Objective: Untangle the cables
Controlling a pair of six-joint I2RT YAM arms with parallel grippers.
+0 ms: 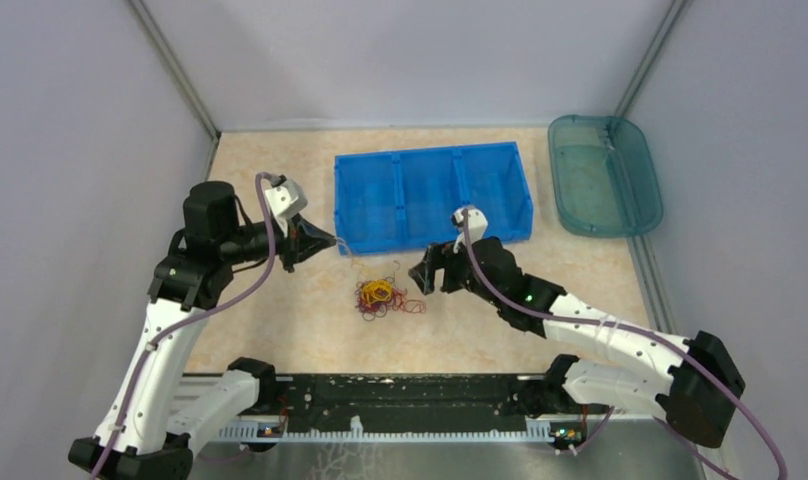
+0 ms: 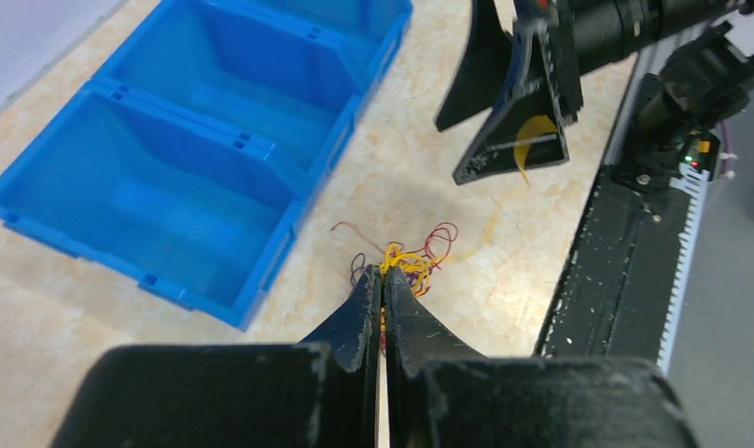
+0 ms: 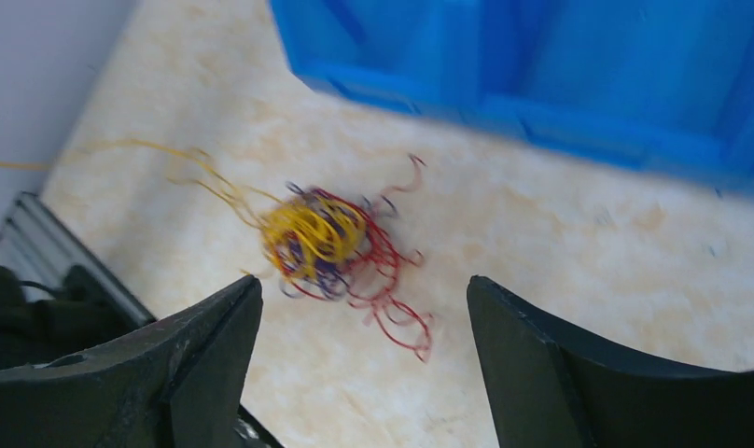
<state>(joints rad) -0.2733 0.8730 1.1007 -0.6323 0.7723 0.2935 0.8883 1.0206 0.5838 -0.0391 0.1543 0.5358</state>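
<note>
— On the table (image 1: 300,330), just in front of that blue bin (image 1: 420,190), is that the knot of cables (image 1: 381,296)?

— Yes. One small clump of yellow, red and dark loops, lying on the beige top between the two arms. It's near the bin's front wall but not touching it.

— What is the left gripper (image 1: 332,243) doing?

— Its fingers are pressed tight together, up beside the bin's near left corner. A thin yellow strand (image 3: 121,143) runs from its tip down to the clump, so it looks pinched on that one wire while the rest of the bunch stays on the table.

— And the right gripper (image 3: 362,285)?

— Spread wide, holding nothing. From its own camera the clump sits out ahead, between the two fingers but apart from both. A few red loops trail off the clump's near side.

— Anything in the bin?

— I can't see any wires in its three compartments. A teal tray (image 1: 605,180) sits to the bin's right, in the far corner.
</note>
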